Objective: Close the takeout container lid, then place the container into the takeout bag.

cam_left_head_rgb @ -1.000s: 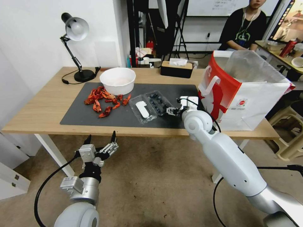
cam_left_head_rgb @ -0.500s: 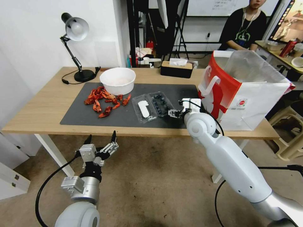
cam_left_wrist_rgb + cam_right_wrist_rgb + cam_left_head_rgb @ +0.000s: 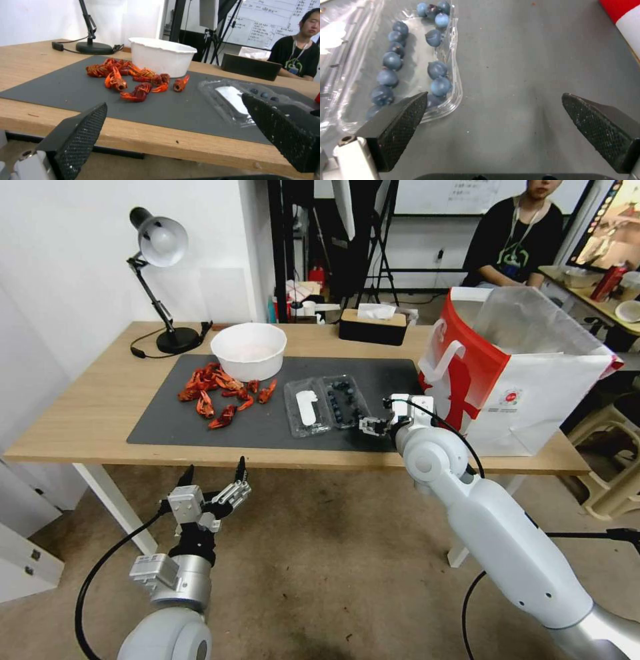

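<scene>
The takeout container [image 3: 343, 402] lies opened flat on the dark mat, its blueberry half [image 3: 420, 62] on the right. The clear lid [image 3: 307, 409] with its white label lies flat on the left, also seen past my left gripper as the lid [image 3: 231, 98]. My right gripper [image 3: 371, 425] hovers low over the mat at the container's near right corner; in the right wrist view this gripper [image 3: 494, 97] is open, one finger [image 3: 400, 125] overlapping the tray's corner. The takeout bag [image 3: 527, 380] stands open on the table's right. My left gripper [image 3: 213, 473] waits open below the table's front edge.
A white bowl [image 3: 249, 350] and a heap of red crayfish [image 3: 220, 393] occupy the mat's left. A desk lamp [image 3: 160, 260] stands at the back left, a dark tissue box [image 3: 373, 325] at the back. Bare mat [image 3: 536, 62] lies between container and bag.
The container has turned squarer to the table and slid slightly right. My right gripper has drawn back to the right and toward the front edge. The left arm has not moved.
</scene>
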Tool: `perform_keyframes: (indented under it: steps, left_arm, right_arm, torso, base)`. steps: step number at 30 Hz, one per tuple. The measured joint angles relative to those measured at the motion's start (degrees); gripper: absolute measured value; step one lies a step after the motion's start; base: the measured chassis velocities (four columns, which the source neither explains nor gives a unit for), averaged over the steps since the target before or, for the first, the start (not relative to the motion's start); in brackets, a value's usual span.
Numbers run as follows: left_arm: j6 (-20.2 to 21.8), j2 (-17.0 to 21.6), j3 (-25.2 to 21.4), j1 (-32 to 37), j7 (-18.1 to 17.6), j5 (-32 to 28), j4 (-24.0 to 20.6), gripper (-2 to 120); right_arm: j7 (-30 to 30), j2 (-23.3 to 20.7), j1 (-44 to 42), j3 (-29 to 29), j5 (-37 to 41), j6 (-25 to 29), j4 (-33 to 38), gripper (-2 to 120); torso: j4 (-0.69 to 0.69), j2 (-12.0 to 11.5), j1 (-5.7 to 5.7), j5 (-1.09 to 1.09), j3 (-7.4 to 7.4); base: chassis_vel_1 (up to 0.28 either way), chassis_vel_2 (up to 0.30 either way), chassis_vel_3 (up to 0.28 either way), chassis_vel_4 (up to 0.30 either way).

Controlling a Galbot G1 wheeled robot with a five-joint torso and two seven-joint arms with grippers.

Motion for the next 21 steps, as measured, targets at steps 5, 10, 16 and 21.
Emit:
perform_keyframes:
  steps: [5, 10, 16, 21]
  left_arm:
    - [-0.25, 0.0, 0.0, 0.0, -0.18, 0.07, 0.0, 100]
    - [-0.4, -0.01, 0.0, 0.06, -0.33, 0.1, 0.0, 100]
    - [-0.42, -0.11, 0.03, 0.12, -0.35, 0.15, 0.05, 100]
    - [-0.41, 0.16, 0.05, 0.07, -0.44, 0.12, 0.05, 100]
  right_arm:
    - [0.22, -0.27, -0.64, 0.05, 0.22, 0.0, 1.05, 100]
    - [0.42, -0.42, -1.31, 0.08, 0.8, 0.0, 2.19, 100]
    - [0.49, -0.37, -1.92, 0.32, 1.26, 0.01, 3.59, 100]
    - [-1.52, -0.74, -4.69, 4.84, 1.98, 0.15, 8.99, 100]
  torso:
    - [0.0, 0.0, 0.0, 0.0, 0.0]
    - [0.0, 0.0, 0.0, 0.0, 0.0]
    - [0.0, 0.0, 0.0, 0.0, 0.0]
    - [0.01, 0.0, 0.01, 0.0, 0.0]
  base:
    - [0.0, 0.0, 0.0, 0.0]
    - [0.0, 0.0, 0.0, 0.0]
    - [0.0, 0.0, 0.0, 0.0]
    - [0.0, 0.0, 0.0, 0.0]
